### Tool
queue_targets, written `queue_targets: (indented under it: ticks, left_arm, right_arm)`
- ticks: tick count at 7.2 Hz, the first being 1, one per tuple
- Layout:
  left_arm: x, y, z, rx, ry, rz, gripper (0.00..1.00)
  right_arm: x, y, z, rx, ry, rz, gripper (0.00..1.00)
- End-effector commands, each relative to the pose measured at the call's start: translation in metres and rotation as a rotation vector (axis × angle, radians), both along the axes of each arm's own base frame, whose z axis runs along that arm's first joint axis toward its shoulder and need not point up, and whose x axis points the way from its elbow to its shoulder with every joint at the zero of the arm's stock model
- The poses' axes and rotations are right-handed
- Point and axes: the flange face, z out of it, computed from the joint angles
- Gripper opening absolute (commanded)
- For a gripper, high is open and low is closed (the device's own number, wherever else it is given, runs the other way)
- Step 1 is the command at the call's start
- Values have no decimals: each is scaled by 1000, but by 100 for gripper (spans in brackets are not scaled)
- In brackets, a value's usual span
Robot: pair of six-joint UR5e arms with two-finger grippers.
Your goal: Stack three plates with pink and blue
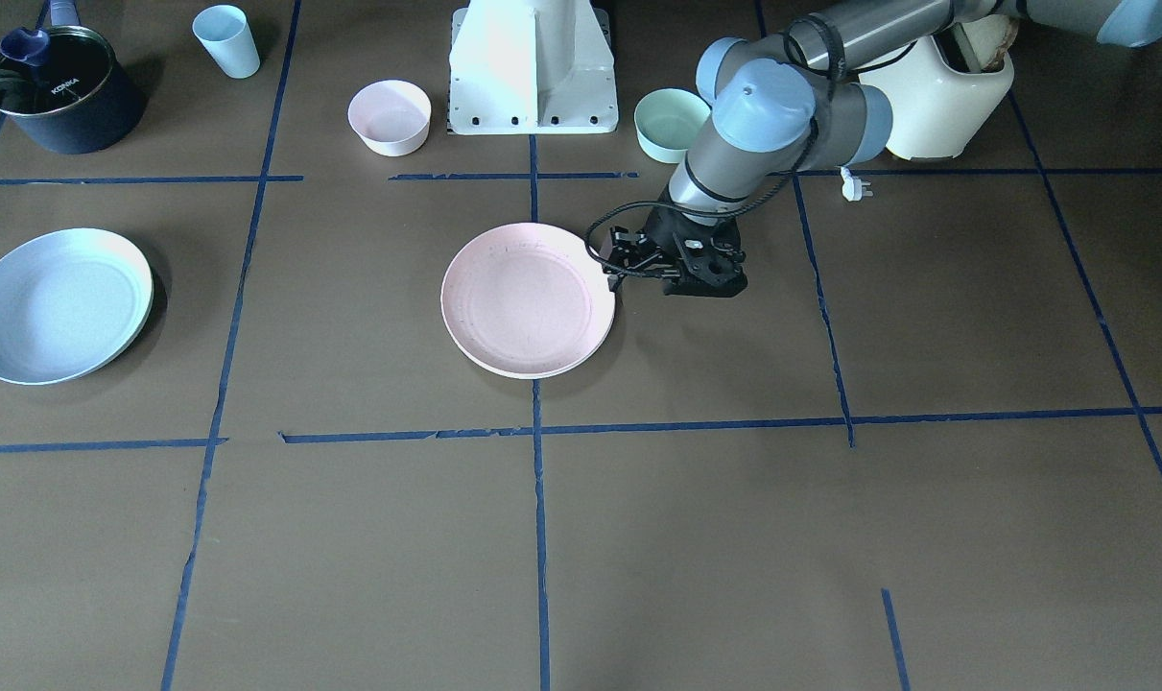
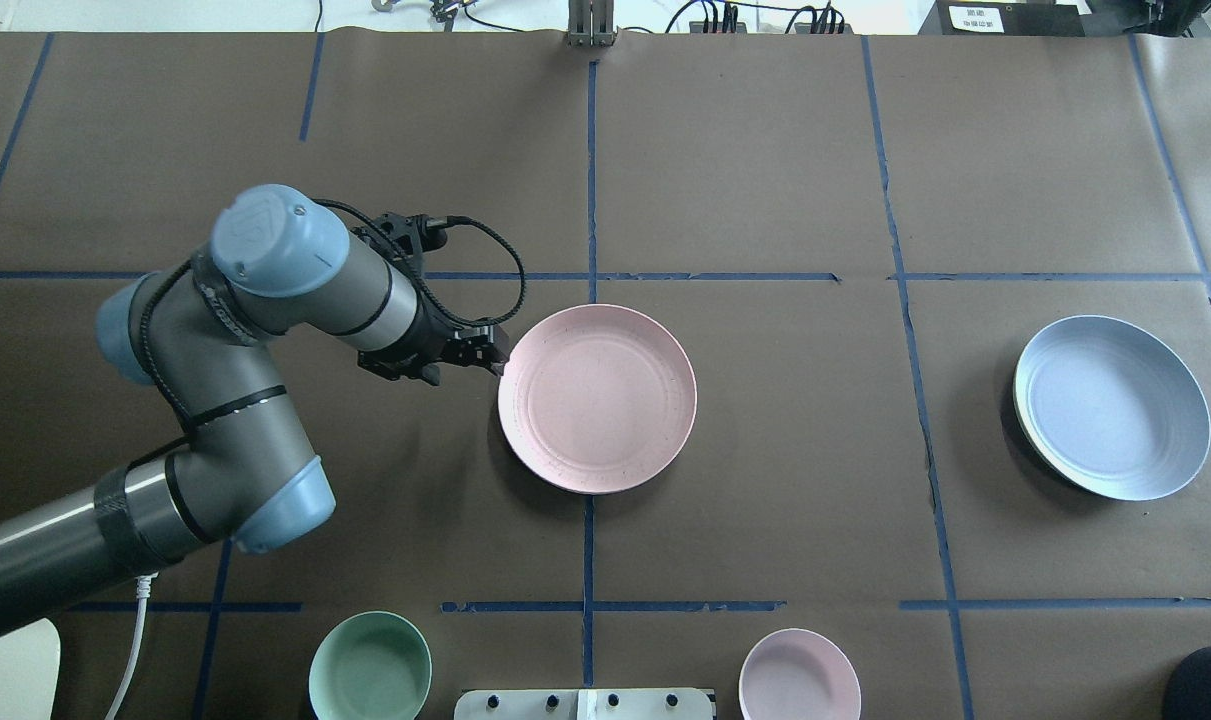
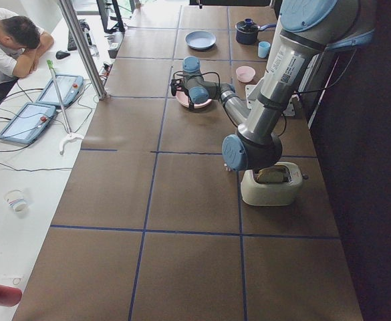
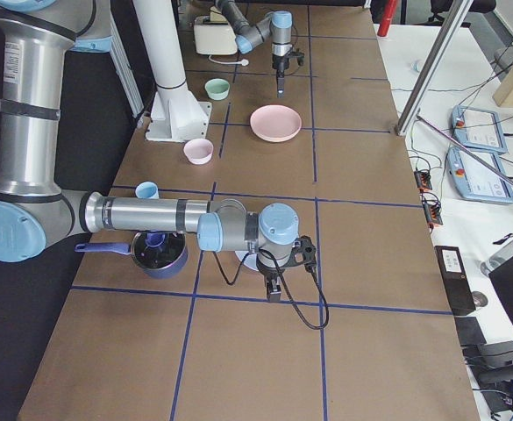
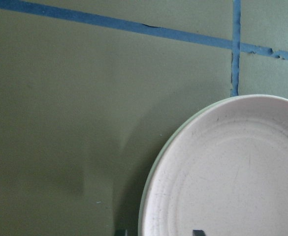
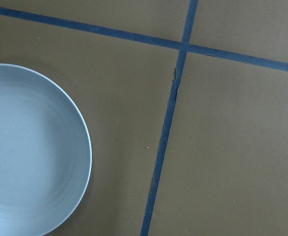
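Note:
The pale pink plate (image 1: 528, 299) (image 2: 597, 398) lies flat at the table's middle. My left gripper (image 1: 614, 274) (image 2: 495, 360) is low at its rim. In the left wrist view the plate (image 5: 232, 172) fills the lower right, and two dark fingertips (image 5: 198, 232) stand apart astride its rim: open. The light blue plate (image 1: 58, 305) (image 2: 1112, 405) (image 6: 30, 147) lies far off, and a thin cream-white edge (image 2: 1018, 405) shows under its rim. My right gripper (image 4: 274, 294) hangs beside the blue plate and shows only in the exterior right view; I cannot tell whether it is open.
A small pink bowl (image 1: 390, 117) and a mint-green bowl (image 1: 672, 125) flank the robot base (image 1: 533, 67). A pale blue cup (image 1: 226, 40) and a dark pot (image 1: 60, 88) stand in one corner, and a cream appliance (image 1: 945, 96) in the other.

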Motion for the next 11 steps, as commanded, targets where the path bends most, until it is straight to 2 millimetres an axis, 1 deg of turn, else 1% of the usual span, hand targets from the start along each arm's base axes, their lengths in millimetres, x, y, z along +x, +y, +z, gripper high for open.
queue_targets:
  ticks: [1,2,3,4,5,6,7,8,9,10,11]
  left_arm:
    - [-120,-37,65,103,-2,84,100]
    - [-186,-44,124,156,-30,126,100]
    - [-260,-43,183,212,-82,132,100]
    - [-327,-27,245,270,-135,168,100]
    - [-391,-14,282,281,-190,191,100]
    - [-462,4,323,305,-234,239,100]
    - [-518,28,342,249,-245,224,100]
    - [-535,47,354,153,-232,195,100]
    - [-534,56,362,135,-218,193,100]
    - [-534,56,359,141,-217,192,100]
    - [-534,55,357,150,-218,190,100]
  right_arm:
    - [-2,-2,-5,3,-21,2,100]
    - [-2,-2,-5,0,-24,4,100]
    - [-2,-2,-5,-1,-24,5,100]
    - [-3,-2,-6,-1,-24,8,100]
    - [-3,-2,-7,-14,-24,22,100]
    - [-4,-3,-8,-32,-22,39,100]
    - [-11,-4,-10,-62,-22,62,100]
    - [-28,-4,-12,-67,-27,80,100]
    - [-62,-1,-13,-91,-32,96,100]
    - [-89,6,-6,-91,-54,132,100]
    - [-103,12,12,-83,-85,163,100]
